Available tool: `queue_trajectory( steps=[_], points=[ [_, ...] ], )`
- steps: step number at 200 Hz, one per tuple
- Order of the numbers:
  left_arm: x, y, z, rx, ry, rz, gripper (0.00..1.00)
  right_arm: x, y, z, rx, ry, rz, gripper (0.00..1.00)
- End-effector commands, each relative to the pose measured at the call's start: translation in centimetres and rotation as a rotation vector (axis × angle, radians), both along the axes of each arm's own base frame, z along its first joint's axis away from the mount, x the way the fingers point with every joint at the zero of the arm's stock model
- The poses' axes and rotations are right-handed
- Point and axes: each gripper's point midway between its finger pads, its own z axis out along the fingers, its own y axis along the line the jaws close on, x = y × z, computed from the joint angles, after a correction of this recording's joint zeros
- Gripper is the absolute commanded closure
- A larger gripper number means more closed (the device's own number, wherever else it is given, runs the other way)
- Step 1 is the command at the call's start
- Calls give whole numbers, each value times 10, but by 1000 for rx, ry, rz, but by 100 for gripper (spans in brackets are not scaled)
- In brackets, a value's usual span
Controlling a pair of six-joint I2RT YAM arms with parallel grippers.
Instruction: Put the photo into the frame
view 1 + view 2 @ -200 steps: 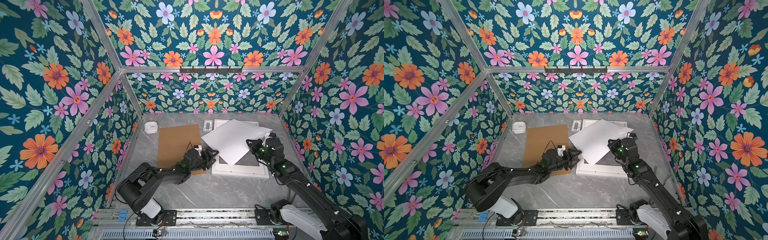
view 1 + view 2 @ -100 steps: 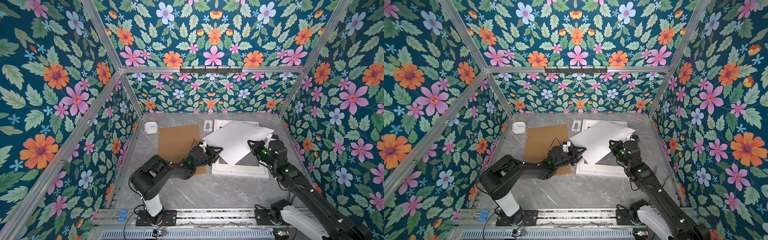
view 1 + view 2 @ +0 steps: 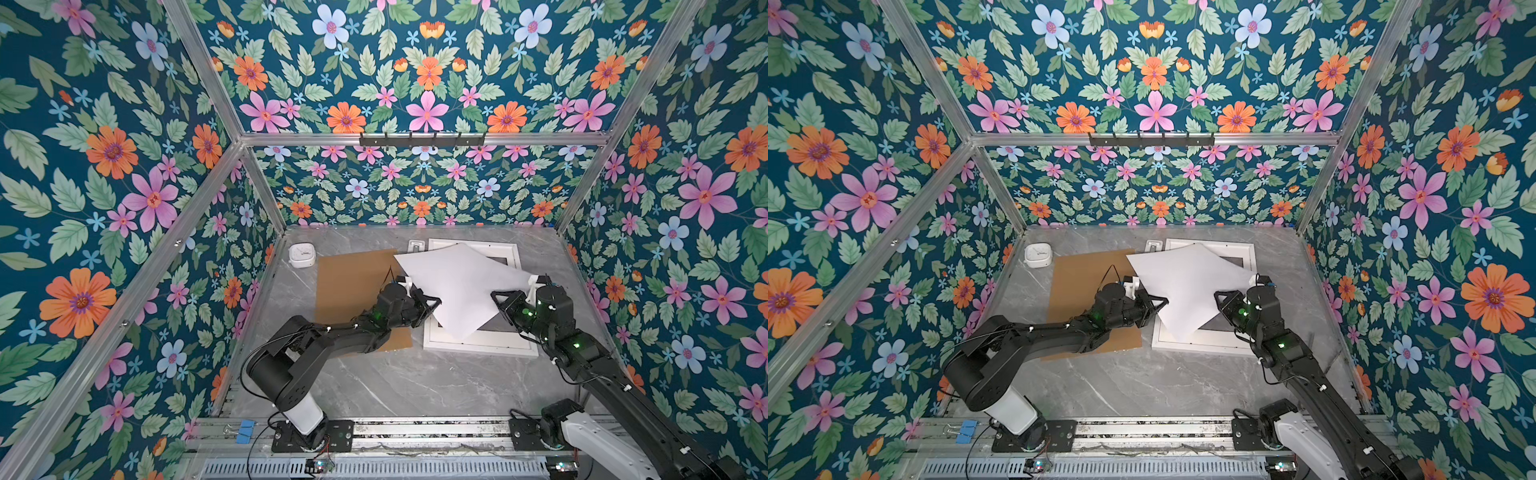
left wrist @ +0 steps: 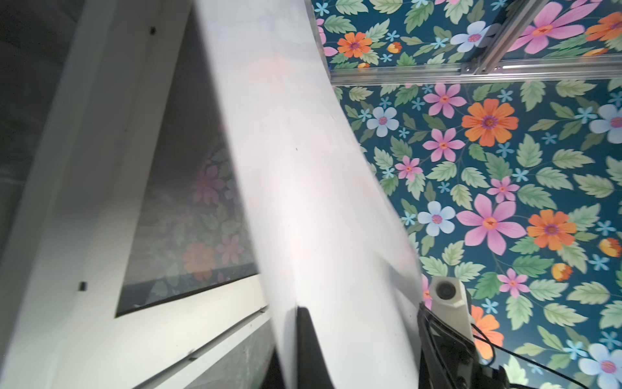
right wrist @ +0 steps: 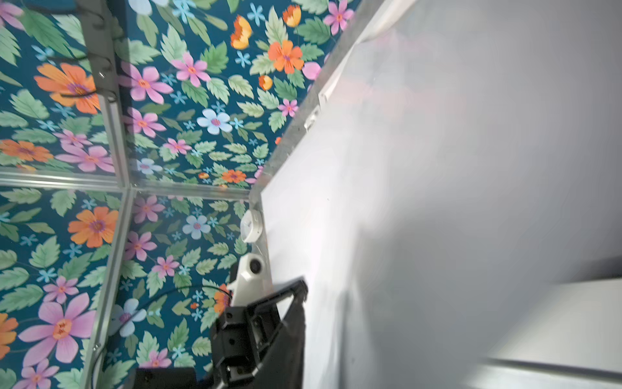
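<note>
The photo (image 3: 457, 286) hangs tilted above the frame (image 3: 478, 347), not in it, with its plain white reverse facing up in both top views. We see it turned cornerwise to the frame, so that one corner points toward the frame's near rail and another reaches over the far corner of the brown backing board (image 3: 349, 282). Whether the lowest corner touches the frame we cannot tell.

The frame lies flat on the grey marbled table (image 3: 415, 382), right of centre. Its dark opening shows beneath the sheet, and in the left wrist view (image 4: 84, 168) the pane mirrors the flowered walls.

The left arm (image 3: 332, 336) reaches across the backing board, and the left jaws are clamped on the photo's left edge. The left wrist view shows the sheet (image 4: 319, 202) passing beside a black finger (image 4: 309, 336).

The right arm (image 3: 582, 353) brings the right jaws to the photo's right edge. One finger (image 5: 292, 303) lies against the sheet (image 5: 437, 202), but we cannot tell whether these jaws grip it or stand apart.

A small white clock-like box (image 3: 302, 254) sits near the far left corner of the table, just beyond the backing board.
</note>
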Motion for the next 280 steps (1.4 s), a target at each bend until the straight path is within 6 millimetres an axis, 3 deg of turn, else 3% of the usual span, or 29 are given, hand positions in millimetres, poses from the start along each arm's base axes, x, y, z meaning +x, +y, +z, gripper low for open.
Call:
queue_trajectory(
  steps=[1,43,94,130,183,226,280],
  points=[
    [-10,16,-22,164,-2,-56,98,-17,10,-16,-69,57,128,58],
    [-21,52,-49,296,57,-129,99,-39,15,-44,-142,158,255,32],
    [-28,105,-79,486,106,-212,99,-39,17,-53,-251,180,355,16],
    [-23,133,-88,585,113,-235,99,-22,38,-55,-269,185,490,15],
    [-17,147,-104,677,95,-269,99,10,66,-73,-256,201,629,18],
    [-7,160,-107,732,99,-226,99,27,68,-96,-218,249,650,21],
    [-5,162,-110,754,98,-225,97,40,68,-109,26,244,640,24]
  ],
)
